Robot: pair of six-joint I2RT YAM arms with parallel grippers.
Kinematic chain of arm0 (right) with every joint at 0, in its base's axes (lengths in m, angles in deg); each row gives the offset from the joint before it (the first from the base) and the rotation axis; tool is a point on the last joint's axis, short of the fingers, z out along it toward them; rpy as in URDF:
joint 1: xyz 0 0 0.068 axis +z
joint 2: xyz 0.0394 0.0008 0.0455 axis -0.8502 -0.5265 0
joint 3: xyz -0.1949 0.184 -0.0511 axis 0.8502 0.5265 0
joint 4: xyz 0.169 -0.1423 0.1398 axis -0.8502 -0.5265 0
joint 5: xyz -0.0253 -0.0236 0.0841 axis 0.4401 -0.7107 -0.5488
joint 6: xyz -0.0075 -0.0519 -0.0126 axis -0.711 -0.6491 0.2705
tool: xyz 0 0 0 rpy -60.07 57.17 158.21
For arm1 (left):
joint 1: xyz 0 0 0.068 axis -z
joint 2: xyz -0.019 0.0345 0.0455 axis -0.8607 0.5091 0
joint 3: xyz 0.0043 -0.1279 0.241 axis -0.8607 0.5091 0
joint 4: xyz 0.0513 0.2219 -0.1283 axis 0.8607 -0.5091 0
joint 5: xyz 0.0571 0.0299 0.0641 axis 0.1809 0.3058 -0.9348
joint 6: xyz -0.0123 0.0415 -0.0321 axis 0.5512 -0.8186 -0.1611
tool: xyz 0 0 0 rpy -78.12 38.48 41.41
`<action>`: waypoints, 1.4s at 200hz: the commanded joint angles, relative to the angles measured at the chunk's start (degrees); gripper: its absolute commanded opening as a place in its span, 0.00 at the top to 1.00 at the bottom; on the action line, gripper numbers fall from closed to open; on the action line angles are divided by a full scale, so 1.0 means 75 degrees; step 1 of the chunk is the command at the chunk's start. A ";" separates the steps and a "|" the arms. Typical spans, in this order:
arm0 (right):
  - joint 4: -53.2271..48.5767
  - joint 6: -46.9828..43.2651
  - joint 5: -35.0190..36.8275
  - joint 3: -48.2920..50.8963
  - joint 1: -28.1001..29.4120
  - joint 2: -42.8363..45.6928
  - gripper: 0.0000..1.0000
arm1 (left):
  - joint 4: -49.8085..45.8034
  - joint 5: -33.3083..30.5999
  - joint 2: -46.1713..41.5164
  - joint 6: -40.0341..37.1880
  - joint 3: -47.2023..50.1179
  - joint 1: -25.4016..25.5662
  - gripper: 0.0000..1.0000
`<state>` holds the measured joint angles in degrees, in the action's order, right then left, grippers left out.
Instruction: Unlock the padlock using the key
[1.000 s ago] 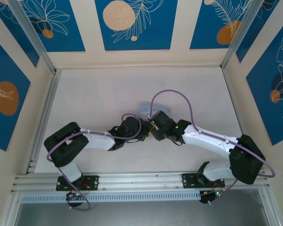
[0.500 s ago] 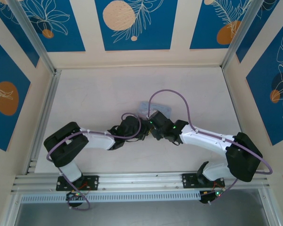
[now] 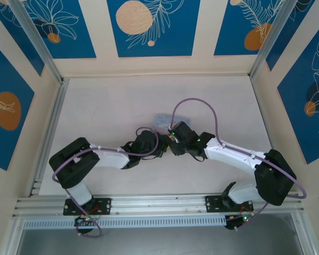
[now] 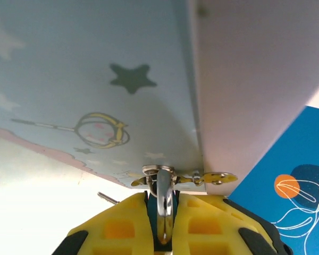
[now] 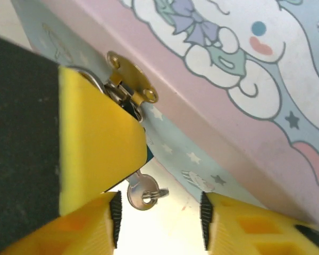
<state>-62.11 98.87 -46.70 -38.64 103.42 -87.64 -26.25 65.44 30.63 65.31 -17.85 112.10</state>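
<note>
The pale blue tin (image 3: 164, 120) lies mid-table, and both grippers meet at its near edge. My left gripper (image 4: 164, 197) is shut on the padlock (image 4: 165, 212), whose silver shackle runs up through the tin's hasp (image 4: 158, 171). In the right wrist view the key (image 5: 141, 194), silver with a small ring, sticks out below a yellow finger (image 5: 90, 143) of the left gripper, which hides the padlock's body. My right gripper (image 5: 159, 223) is open, its pads (image 5: 115, 218) on either side of the key's head without touching it. From above, the right gripper (image 3: 174, 142) faces the left gripper (image 3: 160, 150).
The tin's lid shows a white cartoon character (image 5: 228, 48) and a gold clasp plate (image 5: 130, 74). Purple cables (image 3: 194, 103) loop over both arms. Aluminium rails (image 3: 48, 133) and patterned walls (image 3: 149, 26) border the table.
The right wrist has shifted slightly toward the tin, and its cable loop has moved with it. The left arm has stayed put.
</note>
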 commanded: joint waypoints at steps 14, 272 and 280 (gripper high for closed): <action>0.0176 0.1184 -0.1475 0.0493 -0.0368 0.1013 0.41 | 0.0229 0.0139 -0.0181 -0.0381 0.0127 0.0059 1.00; 0.4534 0.4113 -0.5131 0.1144 -0.3132 -0.0648 0.35 | -0.4049 0.0174 -0.2076 -0.3867 -0.0495 -0.0984 0.10; 0.4617 0.4086 -0.5145 0.1325 -0.3080 -0.0547 0.36 | -0.4573 0.0236 -0.2126 -0.4229 -0.0811 -0.1174 0.10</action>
<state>-29.76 131.38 -81.84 -31.12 79.69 -94.02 -44.44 66.58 17.45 45.12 -17.13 107.12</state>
